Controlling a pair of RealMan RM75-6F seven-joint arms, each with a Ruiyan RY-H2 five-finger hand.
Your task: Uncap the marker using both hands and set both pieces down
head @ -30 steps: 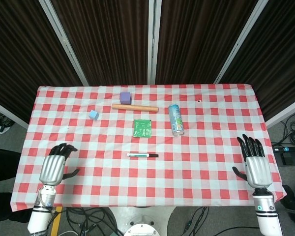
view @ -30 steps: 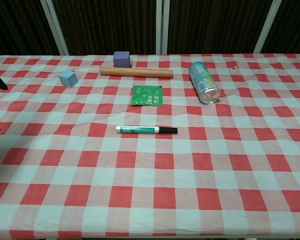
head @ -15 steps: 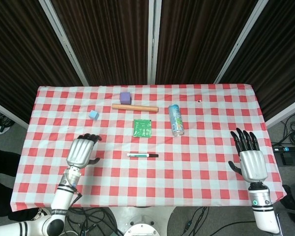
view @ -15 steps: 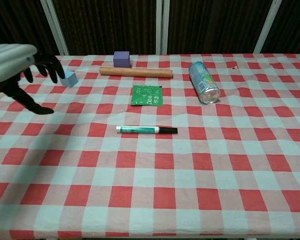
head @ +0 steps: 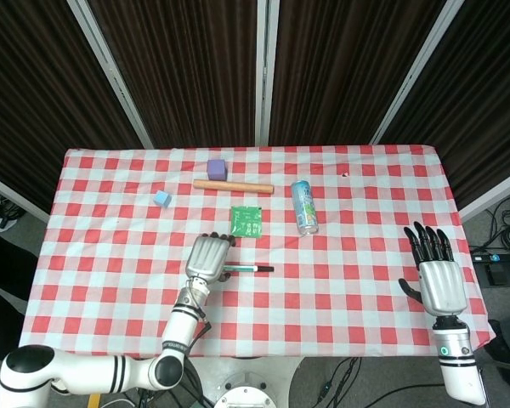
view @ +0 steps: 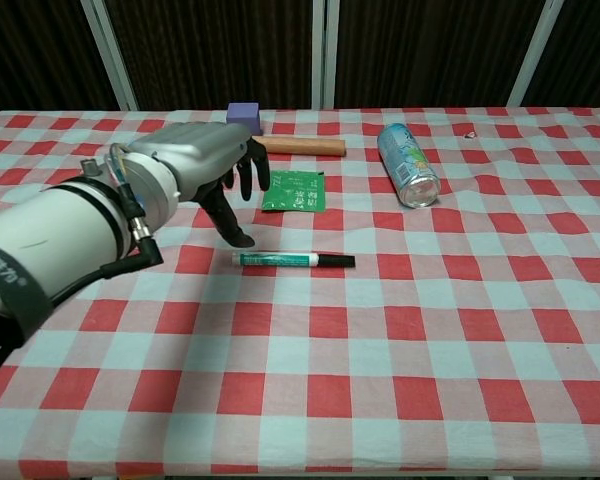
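marker (view: 292, 260): still capped, lying flat near the middle of the table (head: 110, 212), a little toward its front edge — dark cap end pointing to the right edge
left hand (view: 205, 160): we see it hovering just over the marker's left end, fingers apart and curved down, holding nothing; we cannot tell whether a fingertip touches the pen
right hand (head: 439, 276): near the table's front right corner, fingers spread, empty — seen in the head view only
green packet (view: 295, 190): flat, just behind the marker
can (view: 408, 165): on its side, right of the packet
wooden rod (head: 233, 185): behind the packet, purple cube (head: 217, 169) just behind it
blue cube (head: 161, 198): toward the left edge
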